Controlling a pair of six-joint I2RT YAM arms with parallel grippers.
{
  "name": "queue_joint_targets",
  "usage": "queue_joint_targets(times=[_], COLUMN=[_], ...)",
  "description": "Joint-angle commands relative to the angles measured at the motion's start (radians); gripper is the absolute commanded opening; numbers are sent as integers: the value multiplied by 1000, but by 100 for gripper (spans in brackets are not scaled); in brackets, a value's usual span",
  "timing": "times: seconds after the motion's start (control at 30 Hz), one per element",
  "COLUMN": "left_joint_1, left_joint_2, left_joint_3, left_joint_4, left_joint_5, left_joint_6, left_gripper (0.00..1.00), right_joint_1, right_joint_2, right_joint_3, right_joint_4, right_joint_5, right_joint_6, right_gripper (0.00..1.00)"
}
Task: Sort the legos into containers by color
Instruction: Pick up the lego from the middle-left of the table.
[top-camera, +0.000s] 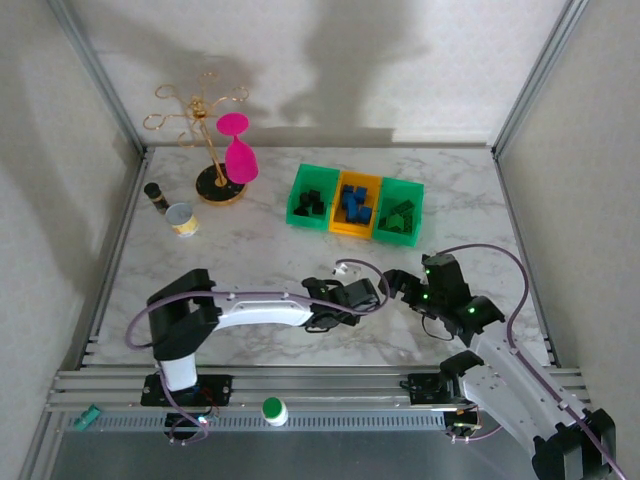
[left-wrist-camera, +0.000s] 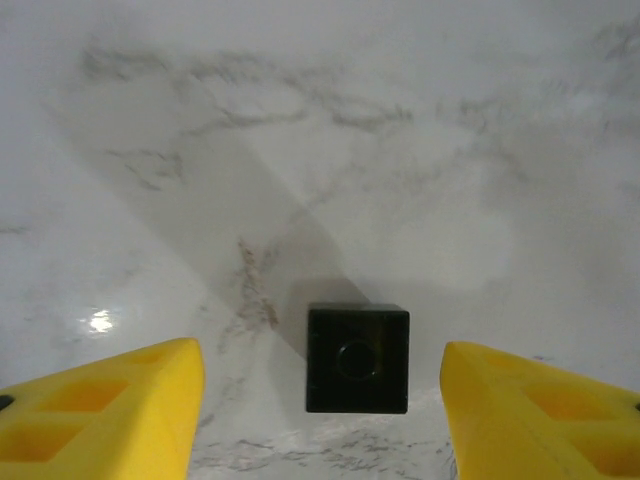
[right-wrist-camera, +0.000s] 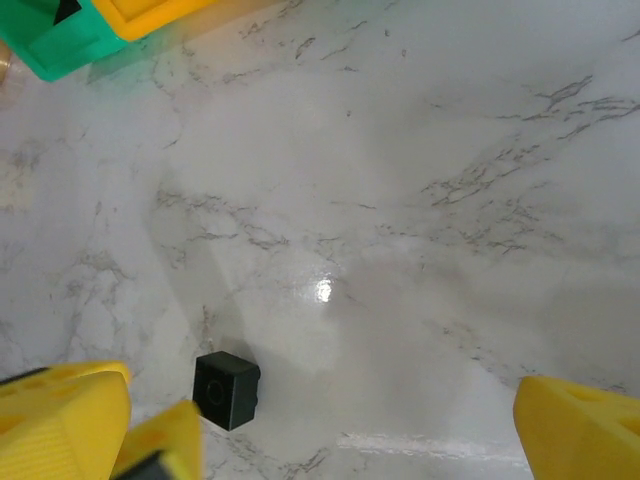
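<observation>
A single black lego (left-wrist-camera: 357, 358) is seen on the marble table (left-wrist-camera: 300, 150), at the near middle and well apart from the containers (top-camera: 338, 200) at the far side. The left gripper (left-wrist-camera: 320, 370) is held low over it with jaws partly open. One yellow finger is placed on each side and neither touches, so the brick is straddled and can be closed on squarely. The right gripper (right-wrist-camera: 320, 400) is wide open and empty, just right of the brick, presumably so that the approach is not obstructed. Black bricks are gathered in the left green bin (top-camera: 305, 222), blue in the yellow bin (top-camera: 352, 230), green in the right green bin (top-camera: 393, 237). The task is judged nearly finished, with this piece meant for the left green bin.
</observation>
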Motion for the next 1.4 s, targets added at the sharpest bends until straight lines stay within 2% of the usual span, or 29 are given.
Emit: queue_joint_targets(times=[0.0, 0.33, 0.5, 0.73, 1.03, 1.17, 1.37], left_joint_1=[-3, -6, -6, -3, 29, 84, 246], left_joint_2=[59, 126, 141, 122, 20, -49, -133], left_joint_3=[55, 71, 70, 66, 57, 59, 98], left_joint_4=[-47, -34, -24, -38, -55, -67, -58], left_joint_5=[0, -6, 12, -8, -43, -69, -100], left_joint_6=[-34, -20, -19, -20, 0, 34, 129], left_gripper=[65, 57, 47, 39, 36, 36, 35], right_joint_1=[-2, -1, -1, -1, -2, -1, -2], right_joint_2=[-4, 20, 26, 28, 29, 46, 109], right_joint_3=[-12, -10, -10, -7, 17, 22, 37], right_joint_4=[-14, 4, 12, 17, 108, 167, 267], right_joint_5=[22, 19, 16, 16, -55, -99, -115], right_joint_6=[20, 3, 0, -3, -29, -54, -79], right_gripper=[99, 99, 99, 99, 99, 99, 99])
